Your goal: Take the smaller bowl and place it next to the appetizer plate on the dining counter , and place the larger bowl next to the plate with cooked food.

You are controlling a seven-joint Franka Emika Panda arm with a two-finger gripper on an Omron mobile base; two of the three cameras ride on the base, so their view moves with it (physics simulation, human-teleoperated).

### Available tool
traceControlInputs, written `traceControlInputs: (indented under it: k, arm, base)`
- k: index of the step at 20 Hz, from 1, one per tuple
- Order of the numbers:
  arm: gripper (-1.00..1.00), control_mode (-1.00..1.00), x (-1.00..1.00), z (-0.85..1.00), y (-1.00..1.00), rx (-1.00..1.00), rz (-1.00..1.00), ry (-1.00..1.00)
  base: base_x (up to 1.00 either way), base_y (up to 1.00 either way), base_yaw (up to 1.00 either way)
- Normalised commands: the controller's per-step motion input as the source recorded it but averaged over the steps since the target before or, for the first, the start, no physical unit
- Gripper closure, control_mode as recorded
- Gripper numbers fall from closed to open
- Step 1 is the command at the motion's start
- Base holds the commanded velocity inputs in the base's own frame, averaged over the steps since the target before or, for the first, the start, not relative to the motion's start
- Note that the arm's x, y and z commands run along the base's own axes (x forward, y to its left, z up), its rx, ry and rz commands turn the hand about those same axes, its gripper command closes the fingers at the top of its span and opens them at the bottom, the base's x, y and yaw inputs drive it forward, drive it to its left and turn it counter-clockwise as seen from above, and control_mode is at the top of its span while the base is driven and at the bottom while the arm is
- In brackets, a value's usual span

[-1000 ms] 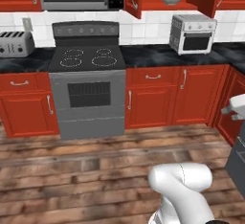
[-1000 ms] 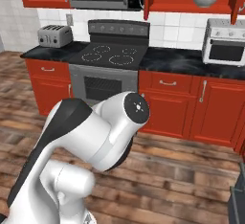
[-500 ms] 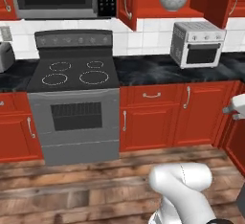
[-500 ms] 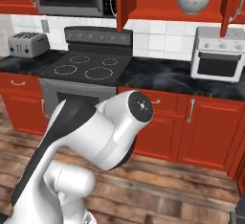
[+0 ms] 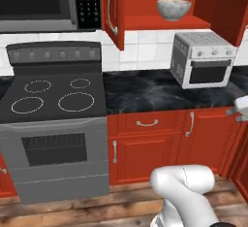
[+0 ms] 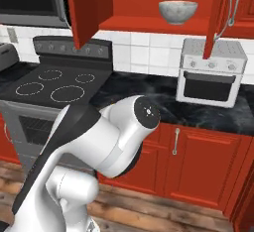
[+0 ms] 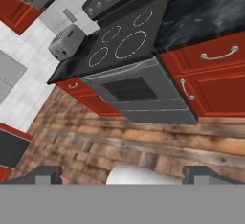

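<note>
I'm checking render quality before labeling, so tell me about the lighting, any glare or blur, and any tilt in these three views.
Left base view: even flat light, sharp, faint sheen on the black countertop. Right base view: the larger bowl reads crisp in the open cabinet, soft highlight on the arm's white shell. Hand view: rolled steeply, so the stove and toaster slant; the wood floor looks slightly soft.

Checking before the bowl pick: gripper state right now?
Gripper: open, jaws wide apart, holding nothing, pointed down at the wood floor in front of the stove.
</note>
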Motion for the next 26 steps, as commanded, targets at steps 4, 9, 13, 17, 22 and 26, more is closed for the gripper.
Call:
traceControlInputs:
  k: [4,9,13,17,22,26]
  arm:
    - [-1.00,1.00,0.00,0.00,0.00,0.00,0.00,0.00]
    - [-1.00,1.00,0.00,0.00,0.00,0.00,0.00,0.00]
    - [-1.00,1.00,0.00,0.00,0.00,0.00,0.00,0.00]
    - [-1.00,1.00,0.00,0.00,0.00,0.00,0.00,0.00]
    - [-1.00,1.00,0.00,0.00,0.00,0.00,0.00,0.00]
    - [-1.00,-1.00,-0.06,0.39,0.00,0.10,-0.02,0.00]
  base:
    - [1.00,-0.08,0.00]
    - [1.00,-0.35,0.00]
    - [0.97,-0.63,-0.12]
    - [0.57,-0.26,-0.34]
    - [0.32,0.00,-0.14]
    - [0.05,-0.06,0.00]
